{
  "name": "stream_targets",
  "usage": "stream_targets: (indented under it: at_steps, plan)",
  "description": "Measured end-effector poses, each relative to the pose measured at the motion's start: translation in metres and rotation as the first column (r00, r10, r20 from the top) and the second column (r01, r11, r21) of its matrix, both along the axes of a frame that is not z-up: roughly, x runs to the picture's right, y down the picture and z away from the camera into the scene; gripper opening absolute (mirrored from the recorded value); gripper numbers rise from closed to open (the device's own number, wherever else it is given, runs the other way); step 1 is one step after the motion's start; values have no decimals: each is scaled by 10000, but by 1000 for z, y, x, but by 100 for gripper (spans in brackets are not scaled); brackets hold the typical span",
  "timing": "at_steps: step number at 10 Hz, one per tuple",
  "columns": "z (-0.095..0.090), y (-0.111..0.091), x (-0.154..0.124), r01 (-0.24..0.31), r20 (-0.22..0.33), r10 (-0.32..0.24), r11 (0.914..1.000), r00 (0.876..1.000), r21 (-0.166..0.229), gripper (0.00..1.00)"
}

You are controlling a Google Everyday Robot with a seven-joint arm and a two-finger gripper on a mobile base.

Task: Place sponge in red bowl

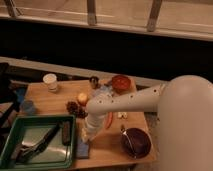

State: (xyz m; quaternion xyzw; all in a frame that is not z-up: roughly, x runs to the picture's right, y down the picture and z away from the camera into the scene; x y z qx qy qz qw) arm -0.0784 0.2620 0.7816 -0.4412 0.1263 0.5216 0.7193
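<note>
The sponge (82, 148) is a dull blue flat piece on the wooden table (50, 102), just right of the green tray. My gripper (87, 136) points down right over the sponge's far end and covers part of it; I cannot tell whether it touches it. The red bowl (120, 83) is small and orange-red, standing at the table's back edge, well behind and to the right of the gripper. My white arm (130, 102) reaches in from the right across the table's middle.
A green tray (30, 131) with dark utensils stands front left. A dark maroon bowl (136, 141) with a spoon is front right. A white cup (50, 81), a blue cup (27, 106), a small can (94, 81), a yellow-orange object (81, 98) and an orange stick (109, 120) stand around the arm.
</note>
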Motion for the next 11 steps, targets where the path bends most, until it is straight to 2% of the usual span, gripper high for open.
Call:
stream_targets:
  at_steps: [2,3,5,7,9,11]
  plan:
    - [-2,-2,0,72,-57,-71,9999,10000,110,0]
    - [-6,-11,8,141,-338,-125,9987,9994,498,0]
    - [-13,-33,23,-112,-699,174,9960,9974,886,0]
    - [-10,-56,52,-535,-1179,698,9892,9906,1362,0]
    - [-11,-85,85,-1050,-1645,1379,9753,9767,1946,0]
    - [-15,-126,120,-1650,-1994,2242,9471,9539,2754,0]
